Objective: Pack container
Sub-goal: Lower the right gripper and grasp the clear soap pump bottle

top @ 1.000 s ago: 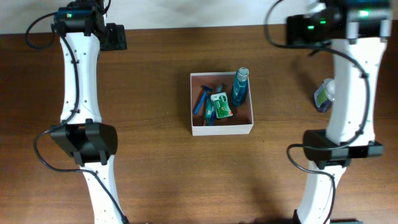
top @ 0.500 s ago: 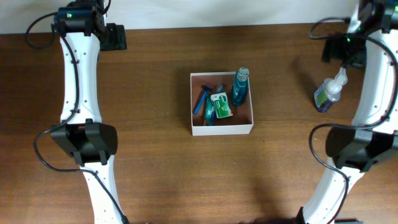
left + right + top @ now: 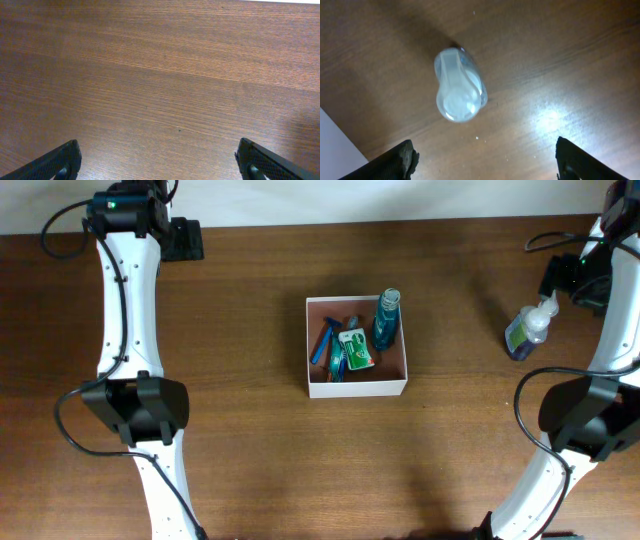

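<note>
Container: square, opening faces up | left tool: spread, empty | right tool: spread, empty

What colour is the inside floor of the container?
Pinkish-brown; the container shows best in the overhead view.

The overhead camera looks straight down from high above and takes in the whole table, with the container at centre. The left wrist camera faces down, close over bare wood, its own fingertips at five and seven o'clock. The right wrist camera looks down, close, onto the pump bottle, which the overhead view shows at three o'clock.
</note>
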Robot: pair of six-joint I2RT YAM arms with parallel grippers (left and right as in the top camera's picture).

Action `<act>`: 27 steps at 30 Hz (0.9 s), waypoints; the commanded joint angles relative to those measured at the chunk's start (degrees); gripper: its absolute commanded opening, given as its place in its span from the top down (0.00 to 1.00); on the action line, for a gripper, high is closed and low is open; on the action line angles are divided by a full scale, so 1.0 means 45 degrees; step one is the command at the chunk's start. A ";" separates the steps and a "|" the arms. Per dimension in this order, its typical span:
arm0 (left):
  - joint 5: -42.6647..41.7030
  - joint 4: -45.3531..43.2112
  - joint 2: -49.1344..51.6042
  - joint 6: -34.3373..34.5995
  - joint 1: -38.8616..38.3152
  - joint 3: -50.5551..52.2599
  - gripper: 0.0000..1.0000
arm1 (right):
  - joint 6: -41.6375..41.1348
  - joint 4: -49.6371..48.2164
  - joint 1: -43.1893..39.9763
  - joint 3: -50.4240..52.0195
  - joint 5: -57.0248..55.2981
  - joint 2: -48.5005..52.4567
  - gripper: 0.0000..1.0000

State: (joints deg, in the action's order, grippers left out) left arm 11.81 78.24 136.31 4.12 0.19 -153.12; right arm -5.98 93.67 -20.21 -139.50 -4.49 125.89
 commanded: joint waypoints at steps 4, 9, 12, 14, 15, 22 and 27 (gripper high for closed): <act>-0.0092 -0.0015 -0.0053 -0.0063 0.0053 -0.0151 0.00 | 0.0520 -0.0243 -0.0019 0.0321 0.0661 0.0466 0.36; -0.0092 -0.0015 -0.0053 -0.0063 0.0053 -0.0151 0.01 | 0.0612 -0.0549 -0.0044 0.1005 0.0559 0.0466 0.35; -0.0092 -0.0015 -0.0053 -0.0063 0.0053 -0.0151 0.00 | 0.0612 -0.0947 -0.0044 0.1535 0.0563 0.0466 0.35; -0.0092 -0.0015 -0.0053 -0.0063 0.0053 -0.0151 0.01 | 0.0612 -0.1146 -0.0039 0.1933 0.0563 0.0466 0.35; -0.0092 -0.0015 -0.0053 -0.0063 0.0053 -0.0151 0.00 | 0.0612 -0.1229 -0.0044 0.2123 0.0568 0.0466 0.35; -0.0092 -0.0015 -0.0053 -0.0063 0.0053 -0.0151 0.01 | 0.0612 -0.1593 -0.0039 0.2953 0.0622 0.0466 0.40; -0.0092 -0.0015 -0.0053 -0.0063 0.0053 -0.0151 0.01 | 0.0612 -0.2040 -0.0039 0.2953 0.0622 0.0466 0.44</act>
State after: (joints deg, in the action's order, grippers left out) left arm 11.81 78.24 136.31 4.12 0.19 -153.12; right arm -3.36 85.23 -20.21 -126.50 -2.09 127.72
